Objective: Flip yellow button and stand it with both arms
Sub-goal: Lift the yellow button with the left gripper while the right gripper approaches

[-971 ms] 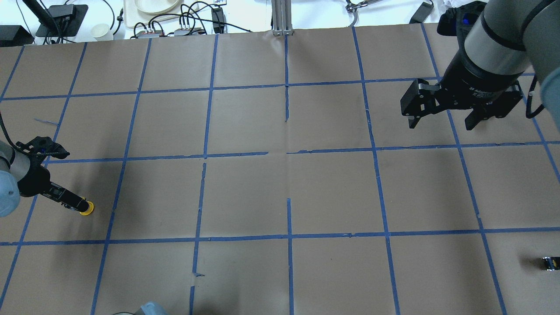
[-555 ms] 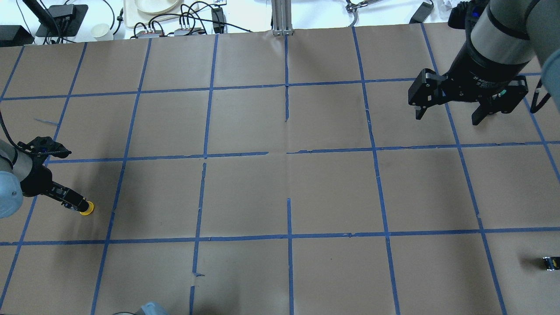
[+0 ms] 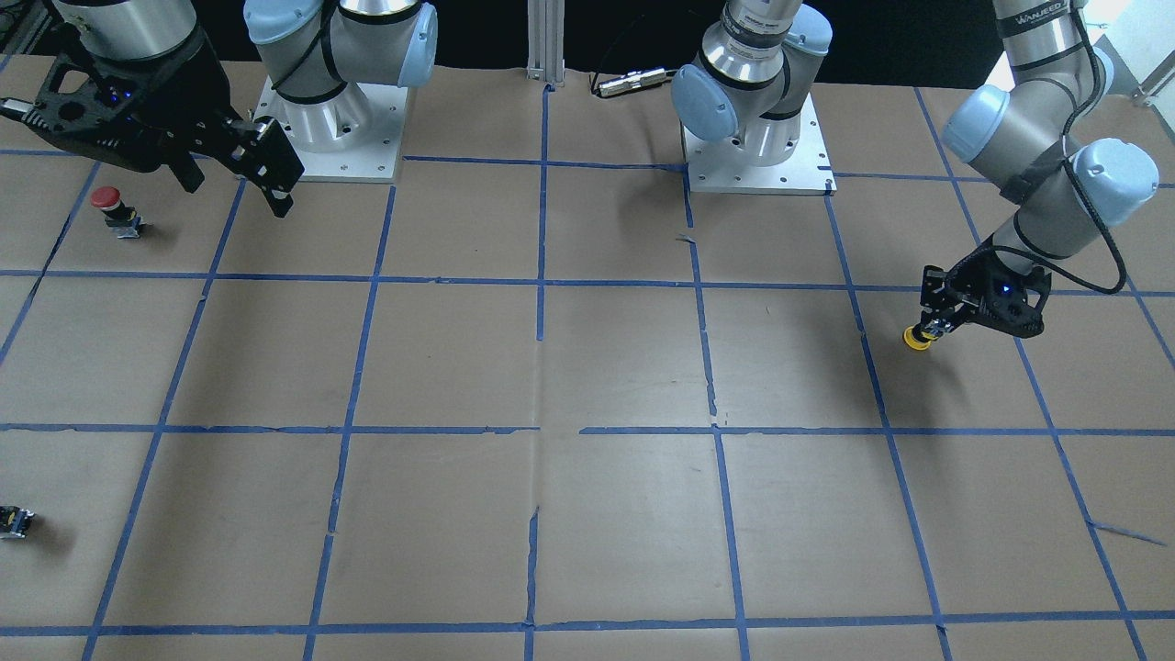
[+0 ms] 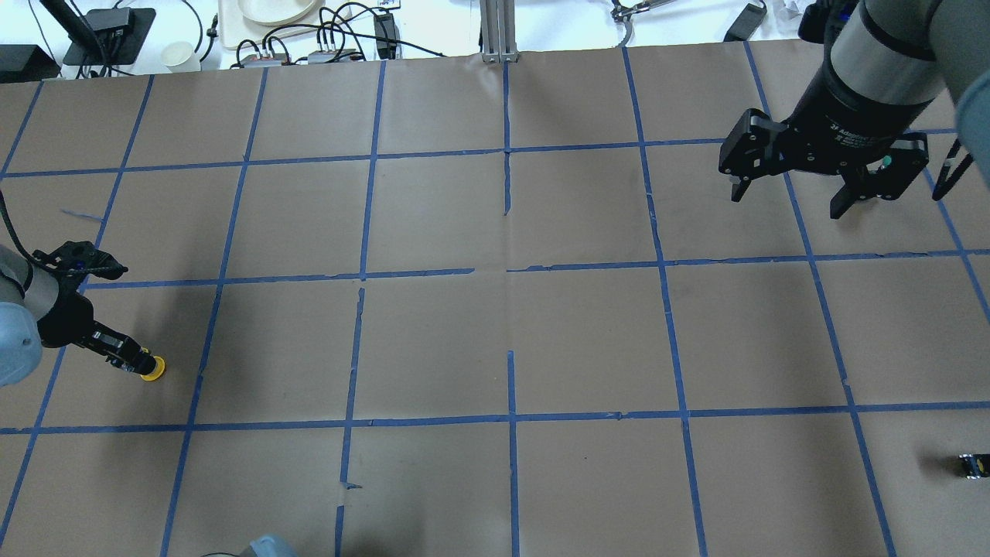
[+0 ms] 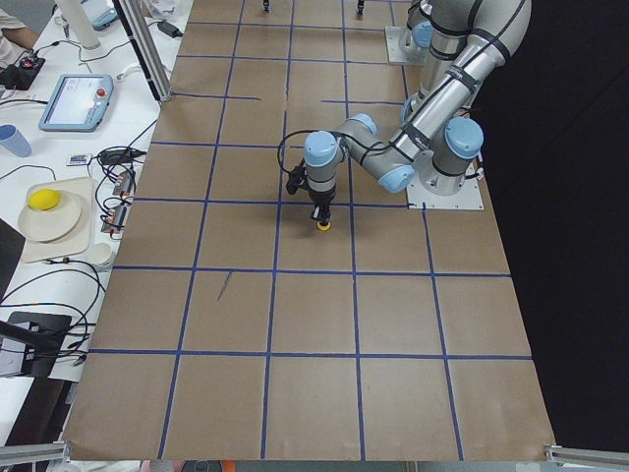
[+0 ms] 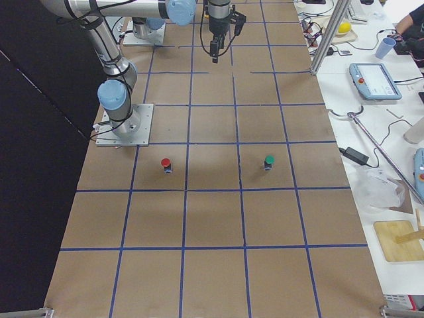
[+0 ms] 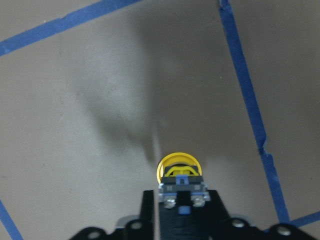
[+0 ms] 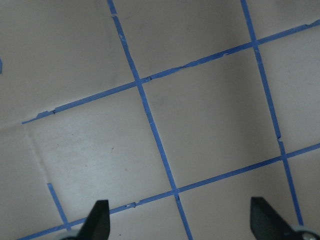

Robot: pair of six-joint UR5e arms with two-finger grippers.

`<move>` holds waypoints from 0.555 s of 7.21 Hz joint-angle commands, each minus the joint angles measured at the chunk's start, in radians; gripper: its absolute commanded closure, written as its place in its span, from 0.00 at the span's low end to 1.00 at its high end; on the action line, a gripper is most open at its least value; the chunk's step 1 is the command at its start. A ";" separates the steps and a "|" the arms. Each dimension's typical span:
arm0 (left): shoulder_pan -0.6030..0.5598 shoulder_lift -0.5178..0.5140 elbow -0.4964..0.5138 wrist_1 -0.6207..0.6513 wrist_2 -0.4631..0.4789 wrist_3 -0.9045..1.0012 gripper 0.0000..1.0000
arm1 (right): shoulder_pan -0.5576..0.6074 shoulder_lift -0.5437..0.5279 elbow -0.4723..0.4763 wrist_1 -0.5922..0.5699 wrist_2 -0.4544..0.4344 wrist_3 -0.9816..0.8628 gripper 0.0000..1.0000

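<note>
The yellow button (image 4: 153, 369) is between my left gripper's closing fingers at the table's far left, its yellow cap pointing down and away from the fingers, at or just above the paper. It also shows in the front view (image 3: 914, 339), the exterior left view (image 5: 323, 225) and the left wrist view (image 7: 178, 168), where the black-and-grey body sits between the closing fingers. My right gripper (image 4: 787, 203) is open and empty, high over the far right of the table; it also shows in the front view (image 3: 237, 193) and the right wrist view (image 8: 180, 225).
A red-capped button (image 3: 108, 209) stands near the right arm's base, also in the exterior right view (image 6: 165, 163). A green-capped button (image 6: 268, 161) stands near it. A small black part (image 4: 971, 464) lies at the near right edge. Blue tape lines grid the brown paper.
My right gripper has moved toward the far side of the table and turned a little, still open. My left gripper and the yellow button have barely moved.
</note>
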 commanded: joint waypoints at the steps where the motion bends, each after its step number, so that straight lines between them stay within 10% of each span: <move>1: -0.016 0.031 0.012 -0.027 -0.010 -0.008 1.00 | -0.001 0.014 -0.014 0.002 0.119 0.127 0.00; 4: -0.163 0.108 0.200 -0.261 -0.158 -0.061 1.00 | 0.001 0.010 -0.011 0.005 0.141 0.150 0.00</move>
